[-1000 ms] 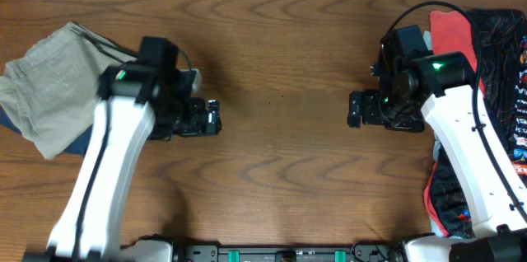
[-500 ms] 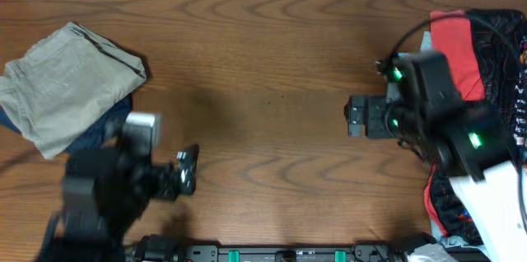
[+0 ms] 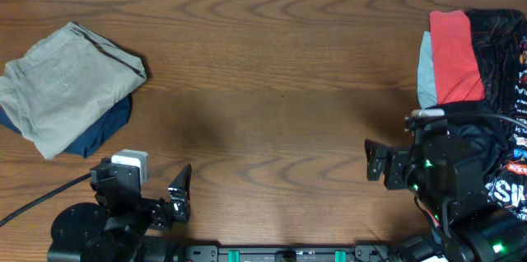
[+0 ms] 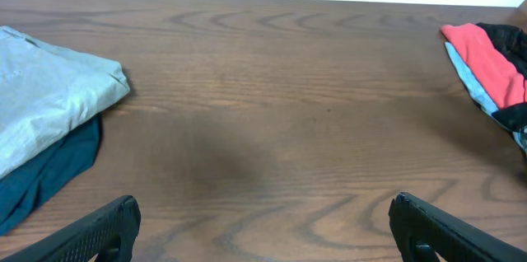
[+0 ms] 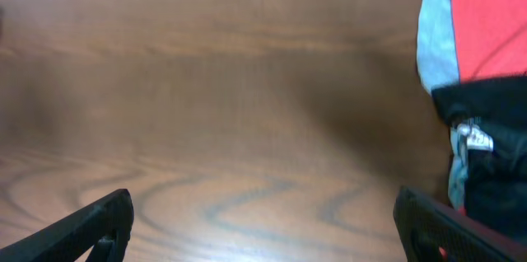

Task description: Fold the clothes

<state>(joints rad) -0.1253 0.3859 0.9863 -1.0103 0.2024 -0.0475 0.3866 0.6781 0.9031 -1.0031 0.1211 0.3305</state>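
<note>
The folded khaki-grey shorts (image 3: 66, 85) lie at the table's left on top of folded navy shorts (image 3: 103, 128); both also show in the left wrist view (image 4: 45, 101), (image 4: 45, 171). A pile of red (image 3: 454, 44), light-blue (image 3: 425, 72) and black printed clothes (image 3: 502, 56) lies at the right edge. The red piece also shows in the right wrist view (image 5: 486, 19). My left gripper (image 3: 181, 196) is open and empty near the front edge. My right gripper (image 3: 375, 163) is open and empty, just left of the pile.
The wooden table (image 3: 272, 89) spans the view. Both arm bases sit at the front edge, left (image 3: 90, 233) and right (image 3: 469, 221). A black cable (image 3: 41, 196) runs off at the front left.
Both arms have pulled back toward the front edge. The left gripper moved up and away from the folded shorts; the right gripper moved up beside the pile.
</note>
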